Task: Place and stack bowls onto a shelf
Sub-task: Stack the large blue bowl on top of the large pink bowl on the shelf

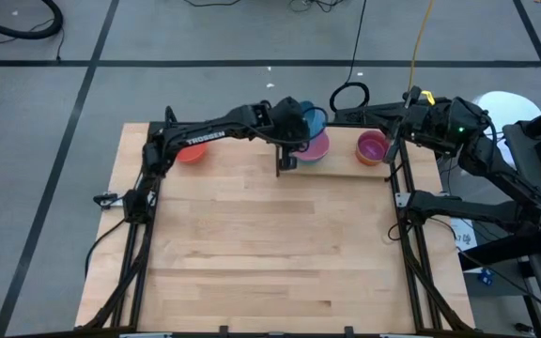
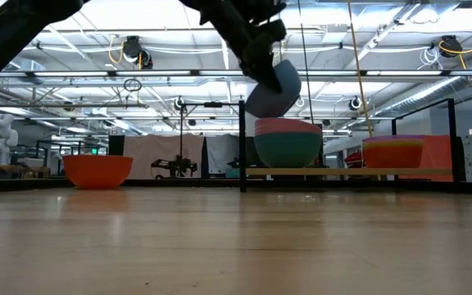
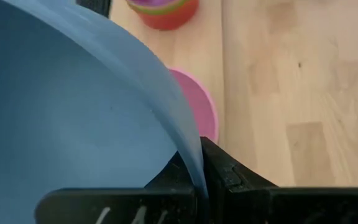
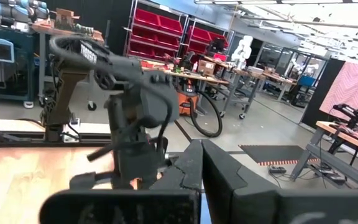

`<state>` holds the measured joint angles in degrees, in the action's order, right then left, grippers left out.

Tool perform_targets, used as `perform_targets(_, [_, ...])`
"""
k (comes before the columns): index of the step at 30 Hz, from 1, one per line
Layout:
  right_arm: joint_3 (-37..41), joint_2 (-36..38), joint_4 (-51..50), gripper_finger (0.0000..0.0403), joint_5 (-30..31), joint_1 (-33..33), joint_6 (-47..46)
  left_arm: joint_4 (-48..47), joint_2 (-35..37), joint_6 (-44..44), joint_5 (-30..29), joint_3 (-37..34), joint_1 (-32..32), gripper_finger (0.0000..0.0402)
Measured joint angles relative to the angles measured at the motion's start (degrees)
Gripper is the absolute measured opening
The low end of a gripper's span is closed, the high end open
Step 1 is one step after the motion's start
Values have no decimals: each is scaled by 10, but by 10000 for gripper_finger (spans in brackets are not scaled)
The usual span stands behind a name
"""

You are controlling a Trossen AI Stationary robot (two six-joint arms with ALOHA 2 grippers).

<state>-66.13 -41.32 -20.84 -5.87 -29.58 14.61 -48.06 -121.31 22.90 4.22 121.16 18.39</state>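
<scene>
Blue bowl (image 3: 73,112), pinched by left hand (image 3: 202,177), hides part of the shelf.

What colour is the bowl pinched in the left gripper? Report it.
Blue. The bowl held by the left gripper shows best in the left wrist view.

A light wooden tabletop (image 1: 270,253) fills the middle of the high view, standing on a grey floor (image 1: 205,38) crossed by dark lines. A yellow cable (image 1: 419,42) and a black cable (image 1: 357,38) run across that floor toward the table's far edge, where the black one ends in a loop. Beyond the table, the right wrist view shows red storage bins (image 4: 166,28) on racks, workbenches (image 4: 229,78) and a looped black hose, while the low view shows ceiling trusses (image 2: 179,74).
</scene>
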Motion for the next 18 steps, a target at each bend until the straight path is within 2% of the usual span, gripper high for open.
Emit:
perform_targets(10, [0, 0, 0, 0, -1, 0, 0, -19, -33, 12, -3, 0, -1, 3])
perform_targets(18, [0, 0, 0, 0, -1, 0, 0, -13, -33, 10, -3, 0, -2, 39])
